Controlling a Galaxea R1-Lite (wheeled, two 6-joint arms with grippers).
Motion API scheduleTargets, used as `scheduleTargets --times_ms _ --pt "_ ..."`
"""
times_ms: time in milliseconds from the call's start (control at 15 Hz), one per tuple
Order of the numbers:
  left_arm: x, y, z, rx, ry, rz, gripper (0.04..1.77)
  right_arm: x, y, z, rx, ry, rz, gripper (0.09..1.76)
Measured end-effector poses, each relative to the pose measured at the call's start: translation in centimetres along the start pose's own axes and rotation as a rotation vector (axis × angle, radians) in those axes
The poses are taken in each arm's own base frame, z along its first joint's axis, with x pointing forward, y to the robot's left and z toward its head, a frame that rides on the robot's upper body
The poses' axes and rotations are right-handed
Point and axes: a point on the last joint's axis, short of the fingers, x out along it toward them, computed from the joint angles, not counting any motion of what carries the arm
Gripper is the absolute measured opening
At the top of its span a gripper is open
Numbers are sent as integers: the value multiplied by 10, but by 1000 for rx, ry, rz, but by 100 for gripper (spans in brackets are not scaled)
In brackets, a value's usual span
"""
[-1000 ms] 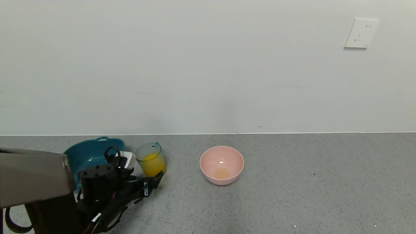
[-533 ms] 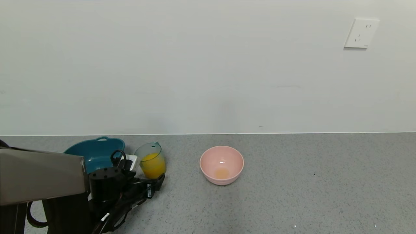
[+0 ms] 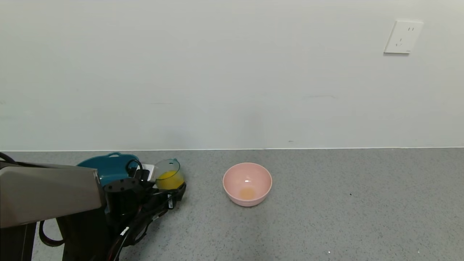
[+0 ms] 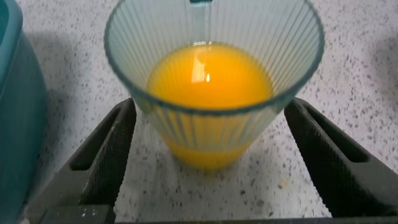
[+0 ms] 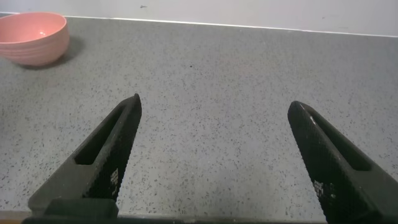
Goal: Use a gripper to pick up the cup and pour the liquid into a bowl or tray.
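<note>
The pale teal cup (image 3: 168, 173) stands upright on the grey counter, half full of orange-yellow liquid (image 3: 169, 180). My left gripper (image 3: 173, 191) is open around its lower part. In the left wrist view the cup (image 4: 211, 134) and its liquid (image 4: 208, 78) sit between the two black fingers (image 4: 106, 155), with gaps at the cup's base. The pale pink bowl (image 3: 247, 183) stands to the right of the cup, with a little orange residue at its bottom. My right gripper (image 5: 214, 102) is open and empty over bare counter, out of the head view; the bowl (image 5: 34, 37) shows far off in its view.
A dark teal tray (image 3: 108, 166) with handles stands just left of the cup, partly hidden by my left arm; its wall (image 4: 12, 112) shows in the left wrist view. A wall with a socket (image 3: 403, 37) runs behind the counter.
My left gripper has moved forward to the cup, so its fingers now flank the cup's lower part. The cup and bowl have not moved.
</note>
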Motion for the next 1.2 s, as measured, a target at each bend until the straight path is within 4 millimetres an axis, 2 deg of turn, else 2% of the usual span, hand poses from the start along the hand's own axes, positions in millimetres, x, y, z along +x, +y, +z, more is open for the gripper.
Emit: scheduleTargets --times_ms 1200 --pt "20 -2 -4 -11 -22 -4 172 0 0 0 0 -1 0 171"
